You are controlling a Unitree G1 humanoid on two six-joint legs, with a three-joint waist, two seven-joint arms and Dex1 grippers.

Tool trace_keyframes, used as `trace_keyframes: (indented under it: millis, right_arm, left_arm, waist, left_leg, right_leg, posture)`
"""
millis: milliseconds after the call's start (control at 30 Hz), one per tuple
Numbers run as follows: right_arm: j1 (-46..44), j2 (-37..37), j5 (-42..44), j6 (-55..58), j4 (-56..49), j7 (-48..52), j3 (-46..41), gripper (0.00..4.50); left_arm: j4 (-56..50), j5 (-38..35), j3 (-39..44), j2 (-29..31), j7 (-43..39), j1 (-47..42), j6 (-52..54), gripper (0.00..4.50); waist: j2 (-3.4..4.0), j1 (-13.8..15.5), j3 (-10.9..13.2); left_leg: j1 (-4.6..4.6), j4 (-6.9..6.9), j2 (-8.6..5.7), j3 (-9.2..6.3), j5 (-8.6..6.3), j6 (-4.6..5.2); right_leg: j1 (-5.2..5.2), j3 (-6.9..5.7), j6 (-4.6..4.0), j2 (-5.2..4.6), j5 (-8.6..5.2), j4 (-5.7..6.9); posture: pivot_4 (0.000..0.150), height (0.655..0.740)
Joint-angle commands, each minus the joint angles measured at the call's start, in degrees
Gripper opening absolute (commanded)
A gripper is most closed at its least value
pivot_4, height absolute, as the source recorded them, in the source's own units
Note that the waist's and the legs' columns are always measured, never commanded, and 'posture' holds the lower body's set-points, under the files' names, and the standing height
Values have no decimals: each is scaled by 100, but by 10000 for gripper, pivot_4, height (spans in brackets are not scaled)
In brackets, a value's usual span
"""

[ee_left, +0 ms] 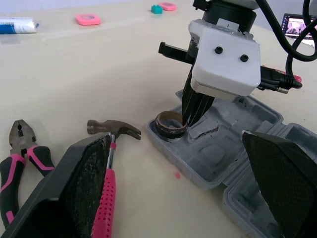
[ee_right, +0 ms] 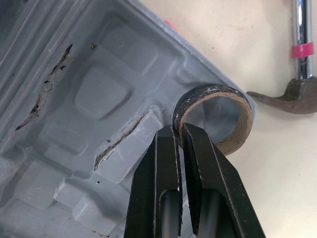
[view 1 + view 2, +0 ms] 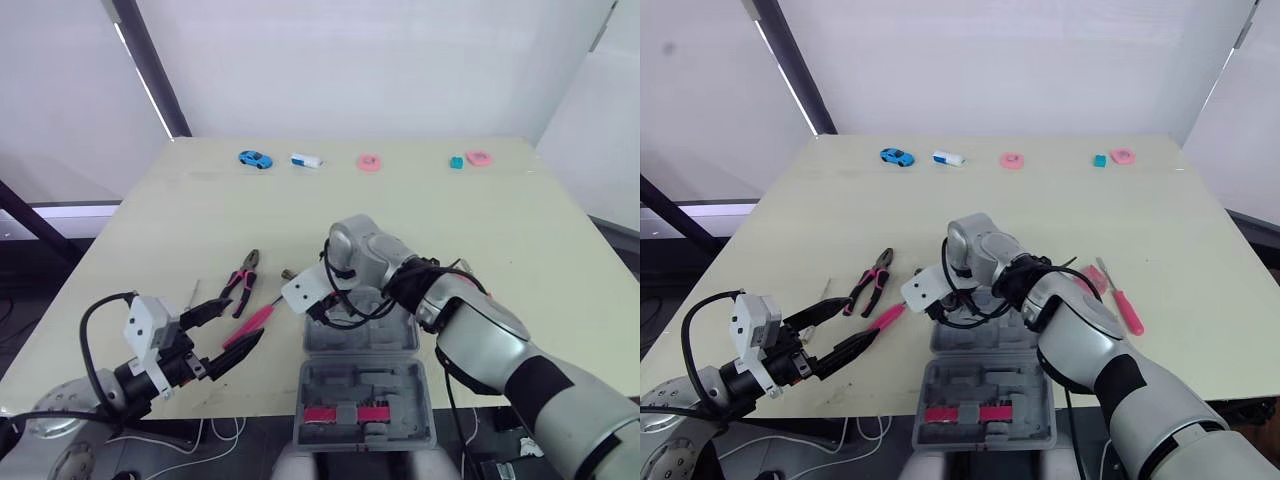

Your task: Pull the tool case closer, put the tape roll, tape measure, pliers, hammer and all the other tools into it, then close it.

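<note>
The grey tool case [image 3: 412,346] lies open at the table's front edge, one half holding pink-handled bits. My right gripper [image 2: 179,133] is shut on the wall of the brown tape roll [image 2: 214,89], which rests in the far left corner recess of the case's near-empty half [image 1: 213,148]. My left gripper [image 3: 242,318] stands open and empty at the front left, well above the table. Beside it lies the hammer [image 3: 262,313] with a pink handle, its head [image 1: 114,128] just left of the case. Pink-and-black pliers [image 3: 240,282] lie a little further left.
A pink screwdriver [image 3: 1122,305] lies right of the case. Along the far edge sit a blue toy car [image 3: 255,159], a white tube [image 3: 306,160], two pink round items [image 3: 369,162] and a teal block [image 3: 456,162].
</note>
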Motion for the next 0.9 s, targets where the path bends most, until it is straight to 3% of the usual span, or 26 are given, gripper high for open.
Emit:
trace_keyframes:
  millis: [33, 167, 267, 367, 533, 733, 867, 900]
  right_arm:
    - [-62, 57, 30, -58, -92, -67, -82, 653]
    - [-83, 45, 79, -39, -145, -9, -111, 653]
    - [-69, 34, 88, -43, -143, 25, -97, 8757]
    - [-59, 30, 91, 2, -159, 37, -104, 24943]
    - [-66, -36, 162, 146, -324, 77, -197, 44572]
    - [389, -337, 802, 852, -1098, 73, -918, 44572]
    - [1179, -611, 1447, 1570, -1906, -339, -1770, 44572]
    - [1343, -630, 1579, 1702, -2053, -429, -1912, 42220]
  left_arm:
    - [-105, -8, 82, -1, -49, 7, -92, 45000]
    - [-70, 5, 71, 6, -75, -7, -103, 45000]
    - [-46, 46, 43, 21, -105, -21, -113, 45000]
    - [-14, 73, 33, 20, -145, -33, -120, 45000]
    - [16, 105, 2, 2, -189, -51, -133, 45000]
    - [67, 129, 39, -12, -235, -82, -180, 45000]
    - [171, 144, 91, -21, -298, -69, -268, 45000]
    - [204, 145, 86, -21, -310, -79, -285, 45000]
  waist:
    - [0, -1, 0]
    - [0, -1, 0]
    - [0, -1, 0]
    - [0, -1, 0]
    - [0, -1, 0]
    - [-3, 8, -1]
    - [-9, 22, -5]
    - [-10, 18, -5]
  left_leg:
    - [0, 0, 0, 0, 0, 0]
    - [0, -1, 0, 0, 0, 0]
    - [0, -1, 0, 0, 0, 0]
    - [0, -1, 0, 0, 0, 0]
    - [0, -1, 0, 0, 0, 0]
    - [-1, -1, 1, -1, 0, 0]
    - [-2, -3, 0, 0, 0, 0]
    - [-2, -3, -1, 0, 0, 0]
  right_leg:
    - [0, 0, 0, 0, 0, 0]
    - [-1, 0, 0, 0, 0, 0]
    - [-1, 0, 0, 0, 0, 0]
    - [-1, 0, 0, 0, 0, 0]
    - [-1, 0, 0, 0, 0, 0]
    - [-1, 0, 0, -1, 0, -1]
    - [1, -1, 0, -4, 0, -3]
    - [1, 0, 0, -5, 1, -4]
  posture:
    - [1500, 7395]
    - [1500, 7395]
    - [1500, 7395]
    - [1500, 7395]
    - [1500, 7395]
    - [1500, 7395]
    - [1500, 7395]
    - [1500, 7395]
